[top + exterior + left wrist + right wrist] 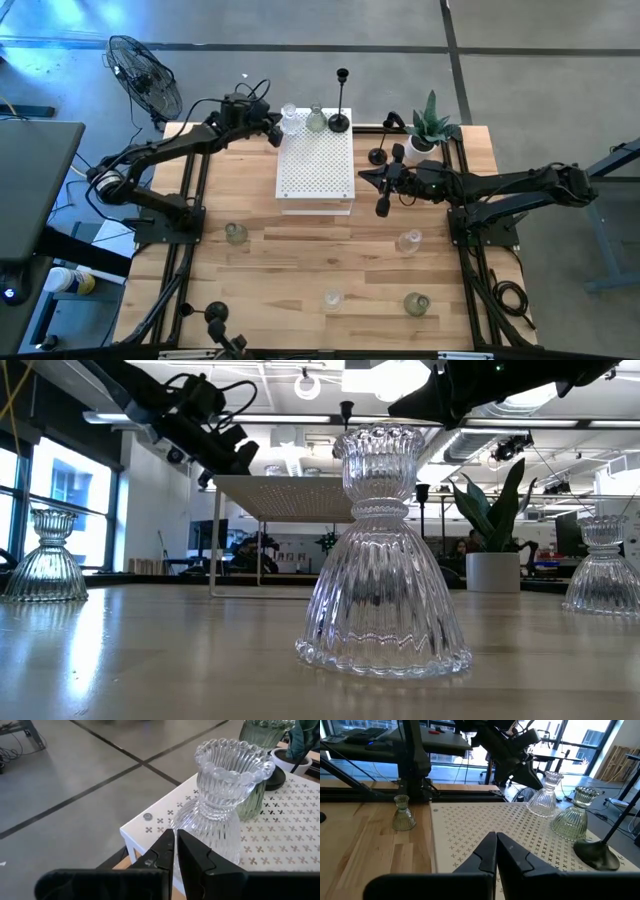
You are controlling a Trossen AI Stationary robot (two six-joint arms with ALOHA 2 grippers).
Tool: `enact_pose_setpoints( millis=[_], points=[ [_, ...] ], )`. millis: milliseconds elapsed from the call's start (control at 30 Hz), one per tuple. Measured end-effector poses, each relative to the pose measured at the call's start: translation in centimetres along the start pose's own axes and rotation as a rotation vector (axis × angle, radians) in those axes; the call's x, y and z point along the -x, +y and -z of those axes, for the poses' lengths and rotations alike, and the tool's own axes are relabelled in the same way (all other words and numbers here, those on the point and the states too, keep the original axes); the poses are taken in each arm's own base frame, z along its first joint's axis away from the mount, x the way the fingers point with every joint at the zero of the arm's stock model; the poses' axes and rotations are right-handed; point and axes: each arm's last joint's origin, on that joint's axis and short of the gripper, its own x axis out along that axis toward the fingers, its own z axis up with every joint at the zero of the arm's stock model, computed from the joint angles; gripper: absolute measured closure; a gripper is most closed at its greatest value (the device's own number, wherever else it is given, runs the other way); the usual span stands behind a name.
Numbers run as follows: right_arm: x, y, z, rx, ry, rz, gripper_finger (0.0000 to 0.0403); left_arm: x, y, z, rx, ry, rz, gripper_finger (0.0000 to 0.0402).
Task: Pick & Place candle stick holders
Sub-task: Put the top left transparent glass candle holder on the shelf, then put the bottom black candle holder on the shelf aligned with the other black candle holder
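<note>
A clear glass holder [290,118], a greenish glass holder [316,120] and a tall black holder [340,122] stand on their bases along the far edge of the white perforated box [315,170]. My left gripper [273,132] is shut, level, at the box's far left corner, its tips right beside the clear holder's lower body [200,827]. My right gripper [366,179] is shut and empty [496,847] above the table by the box's right side. Two black holders stand beyond it. My left gripper's shut fingertips [169,840] stand level beside the clear holder's ribbed lower body [186,822], coming from the table's left. I cannot tell whether they touch it. The holder stands upright on the box.
More glass holders stand on the wooden table: at the left [236,233], right [409,240], near middle [332,298] and a greenish one [416,303]. A black holder [215,312] is at the near edge. A potted plant [430,125] stands at the far right, and a fan [145,70] beyond the table.
</note>
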Motion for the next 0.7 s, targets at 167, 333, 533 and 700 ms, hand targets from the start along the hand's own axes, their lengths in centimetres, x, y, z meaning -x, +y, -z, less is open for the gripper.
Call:
enact_pose_setpoints(
  millis=[167, 333, 533, 700],
  points=[
    [0.0, 0.0, 0.0, 0.000, -0.001, 0.000, 0.0402, 0.2, 0.0, -0.2, 0.003, -0.011, 0.000, 0.0383],
    [0.0, 0.0, 0.0, -0.003, -0.001, 0.000, 0.0402, 1.1, 0.0, -0.8, -0.042, -0.043, -0.001, 0.0383],
    [0.0, 0.1, 0.2, -0.015, 0.017, -0.004, 0.0402, 4.5, -0.2, -0.8, -0.091, 0.023, 0.029, 0.0383],
    [0.4, 1.3, 0.1, -0.006, 0.028, 0.011, 0.0402, 6.8, -1.2, 2.5, -0.105, -0.014, 0.142, 0.0383]
  ],
)
